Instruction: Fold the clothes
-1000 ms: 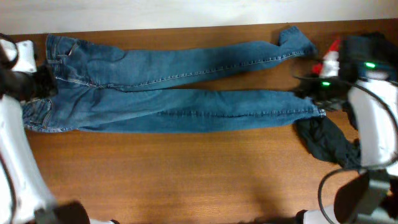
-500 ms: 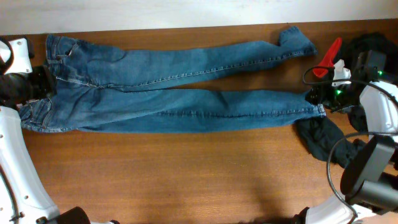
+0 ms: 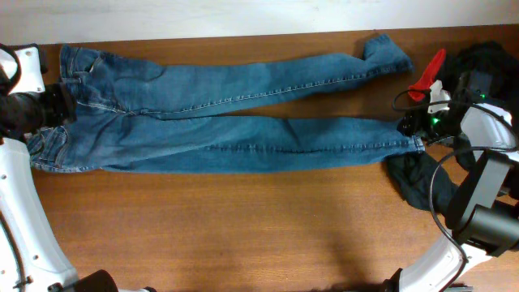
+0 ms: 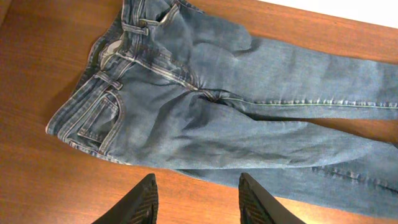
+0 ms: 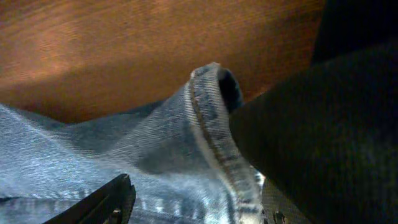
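**Operator:** State of play, for the record?

**Observer:** The jeans (image 3: pixel 235 134) lie flat on the table (image 3: pixel 243 235). The waistband (image 4: pixel 99 81) is at your left and both legs run out to your right. The far leg (image 3: pixel 324 69) angles away from the near leg (image 3: pixel 324 138). By my reading, no fold is made yet. Your left jaws sit by the waistband end, fingers (image 4: pixel 148 199) partly apart, with nothing between them. Your right jaws are down at the near leg's hem (image 5: pixel 214 118). The wrist view puts the cuff right against one finger, but you cannot tell from it whether they are closed on denim or merely around it.

**Operator:** Risks from here?

**Observer:** Three, plus a footnote.
1. A dark garment (image 3: pixel 422 182) lies touching or just beside that hem. Close there and you may pinch both cloths and drag the dark one onto the jeans.
2. The legs are splayed. Carrying one hem toward the waistband would likely leave the other leg behind and give a skewed fold. Consider stacking the legs first.
3. Your left jaws hold nothing, so the waistband is unanchored. A pull from the right could slide the whole pair along the wood instead of folding it.

Footnote: a red object (image 3: pixel 427 71) stands near your right arm, and a wide swing could knock it.
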